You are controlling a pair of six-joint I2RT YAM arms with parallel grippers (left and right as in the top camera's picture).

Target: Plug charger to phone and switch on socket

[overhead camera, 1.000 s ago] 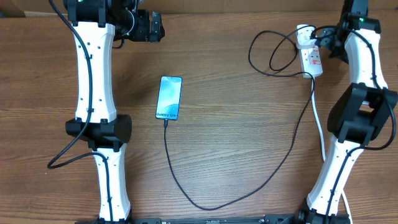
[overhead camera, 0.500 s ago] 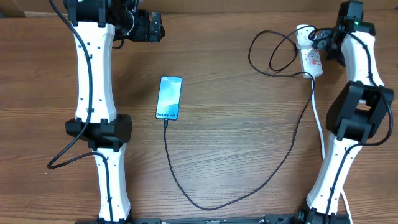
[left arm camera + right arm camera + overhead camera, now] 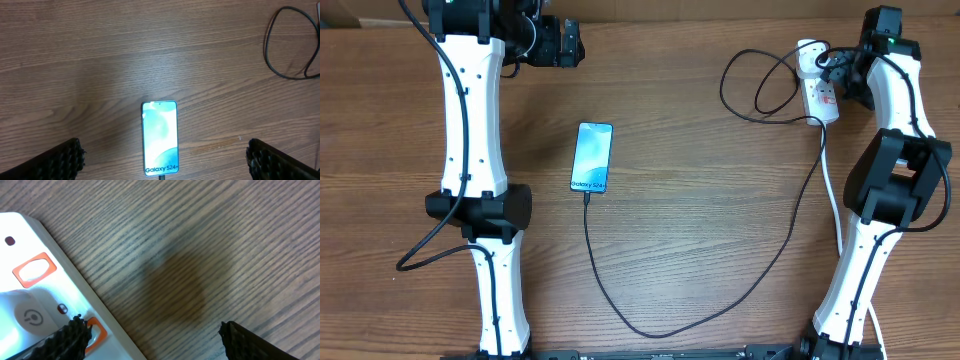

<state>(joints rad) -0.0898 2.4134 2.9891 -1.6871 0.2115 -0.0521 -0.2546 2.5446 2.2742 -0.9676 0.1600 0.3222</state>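
Note:
The phone [image 3: 592, 158] lies screen-up mid-table, lit blue-teal, with the black charger cable [image 3: 660, 333] entering its near short end. The cable loops round to the white socket strip [image 3: 822, 95] at the far right, where a round white adapter [image 3: 808, 55] sits. My left gripper [image 3: 563, 42] hovers open beyond the phone [image 3: 160, 135], fingers [image 3: 55, 161] wide either side. My right gripper [image 3: 842, 68] is open over the socket [image 3: 35, 310]. Its left finger [image 3: 60, 342] overlaps an orange-red switch [image 3: 96, 331]; the right finger is over bare wood. I cannot tell whether it touches.
A second orange-red switch [image 3: 34, 269] sits further along the strip. The strip's white cord [image 3: 835, 205] runs down the right side beside my right arm. Slack black cable [image 3: 290, 45] coils left of the strip.
My right wrist has edged slightly further over the socket strip. The phone, the cable and the left arm have not moved.

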